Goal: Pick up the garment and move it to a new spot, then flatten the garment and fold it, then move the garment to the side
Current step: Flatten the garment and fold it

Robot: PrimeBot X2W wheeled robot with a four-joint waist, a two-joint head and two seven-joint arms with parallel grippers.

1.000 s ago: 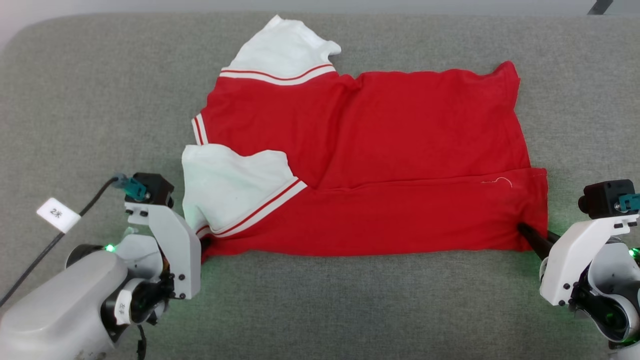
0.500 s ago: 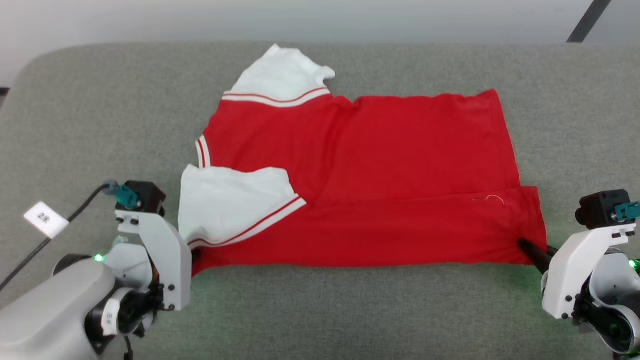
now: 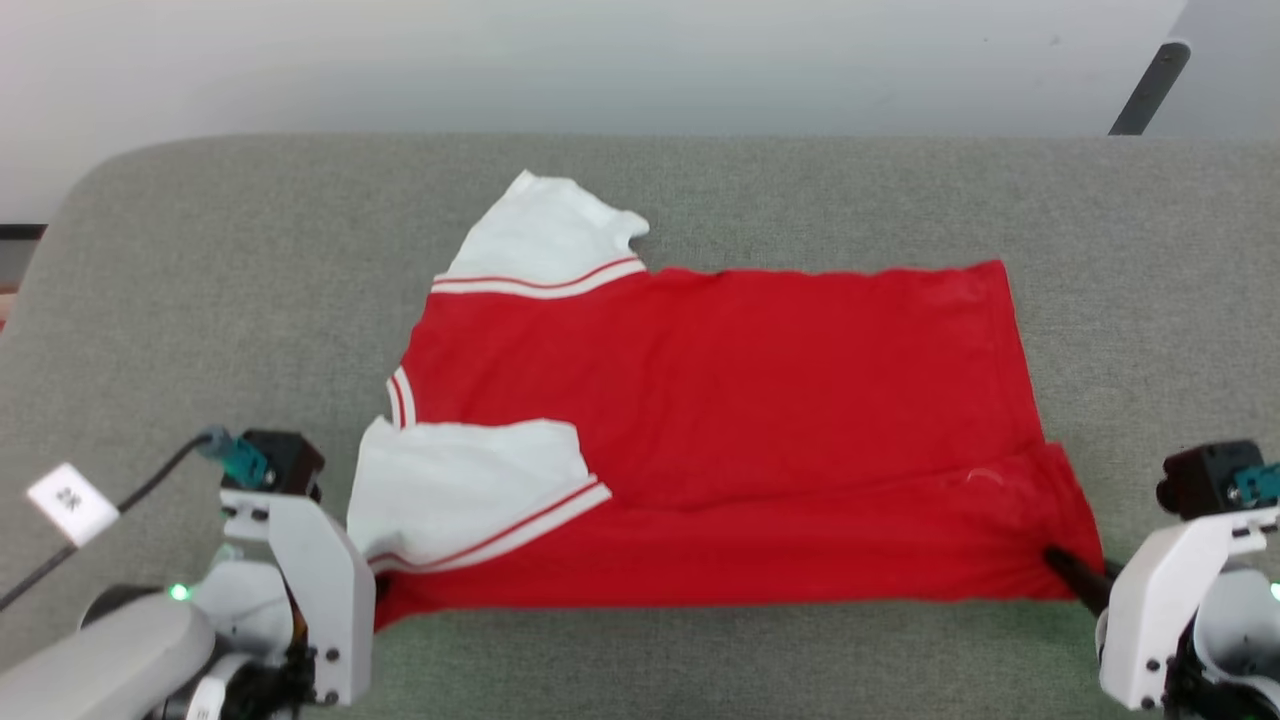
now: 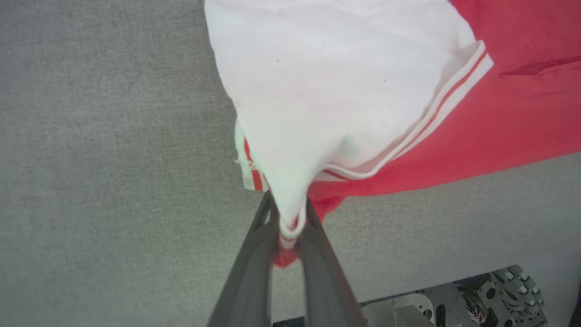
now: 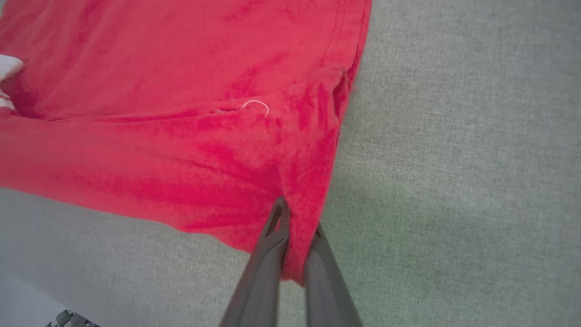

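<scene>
While the garment point(image 3: 760, 400) lies mostly flat on the counter point(image 3: 200, 250), its near edge doubled over, left pincer point(image 4: 289, 218) is closed on the sleeve corner and right pincer point(image 5: 297, 222) on the hem corner: first fold seems under way, further folding and the move aside undone.

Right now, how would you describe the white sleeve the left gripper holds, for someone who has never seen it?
On the grey padded surface lies the red garment, spread flat. At its near left corner, the sleeve is folded in over the red cloth, pinched by the left gripper. The other white sleeve sticks out at the far edge, onto bare grey.
</scene>
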